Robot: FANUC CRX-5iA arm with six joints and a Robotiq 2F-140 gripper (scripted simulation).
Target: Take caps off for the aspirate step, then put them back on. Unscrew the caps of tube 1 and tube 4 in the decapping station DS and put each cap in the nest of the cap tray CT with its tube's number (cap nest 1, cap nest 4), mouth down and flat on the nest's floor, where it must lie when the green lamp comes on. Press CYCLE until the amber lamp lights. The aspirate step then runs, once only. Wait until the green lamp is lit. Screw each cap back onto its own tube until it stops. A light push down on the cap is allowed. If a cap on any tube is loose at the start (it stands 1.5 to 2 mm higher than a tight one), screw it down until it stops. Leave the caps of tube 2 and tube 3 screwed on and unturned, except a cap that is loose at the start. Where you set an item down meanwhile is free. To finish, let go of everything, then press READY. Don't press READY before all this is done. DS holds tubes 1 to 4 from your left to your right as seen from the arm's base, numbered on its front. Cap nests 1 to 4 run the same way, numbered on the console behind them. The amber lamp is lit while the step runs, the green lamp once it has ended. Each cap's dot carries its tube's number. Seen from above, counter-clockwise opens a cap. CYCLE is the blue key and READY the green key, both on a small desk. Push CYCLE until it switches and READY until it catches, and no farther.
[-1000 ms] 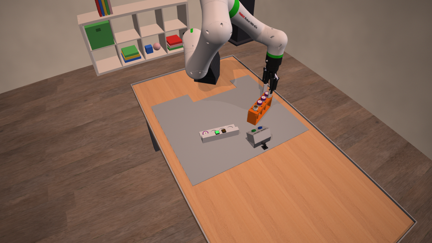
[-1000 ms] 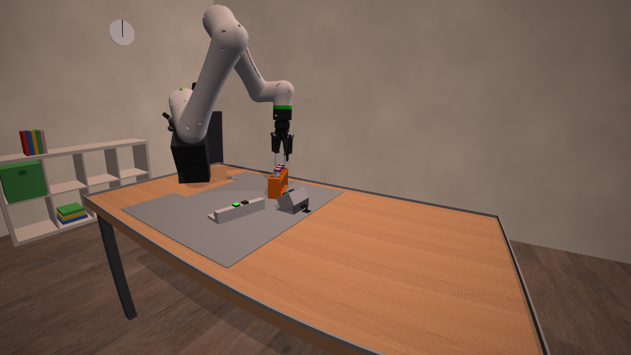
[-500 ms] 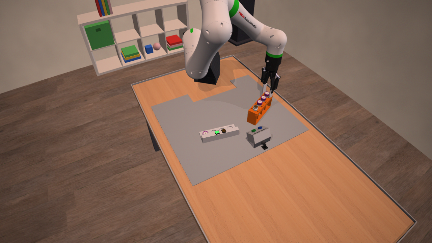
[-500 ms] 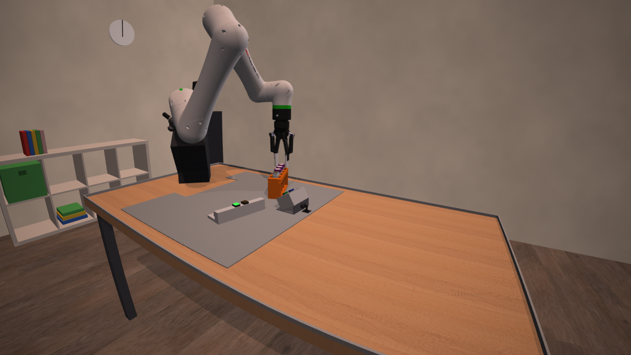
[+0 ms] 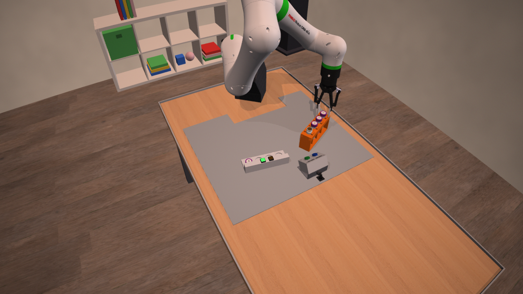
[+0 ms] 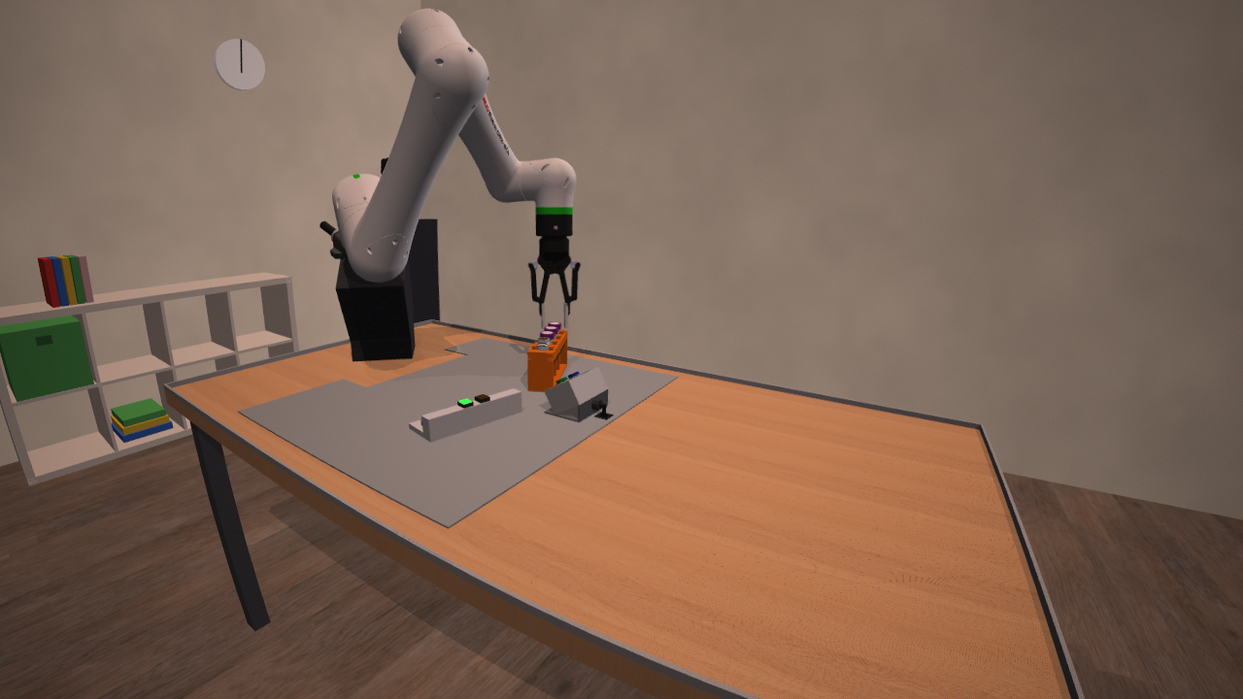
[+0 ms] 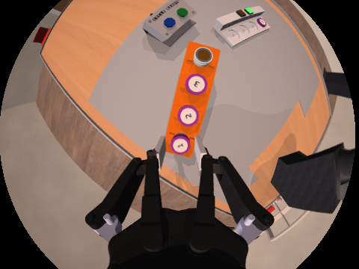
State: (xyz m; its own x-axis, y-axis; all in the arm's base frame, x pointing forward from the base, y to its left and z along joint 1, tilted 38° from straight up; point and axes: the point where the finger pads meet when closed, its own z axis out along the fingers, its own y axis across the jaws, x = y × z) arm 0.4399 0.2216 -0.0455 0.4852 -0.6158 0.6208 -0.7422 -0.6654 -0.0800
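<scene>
Purple cap [image 7: 181,145] sits on its tube at the near end of the orange station [image 7: 182,134], directly below the gripper [image 7: 181,161], whose half-open, empty fingers straddle it across the station's long axis

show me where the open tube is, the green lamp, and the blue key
open tube [image 7: 203,56]: wrist view, its uncapped mouth.
green lamp [image 5: 262,159]: top view, its lit face.
blue key [image 7: 170,22]: wrist view, middle of its cap.
</scene>
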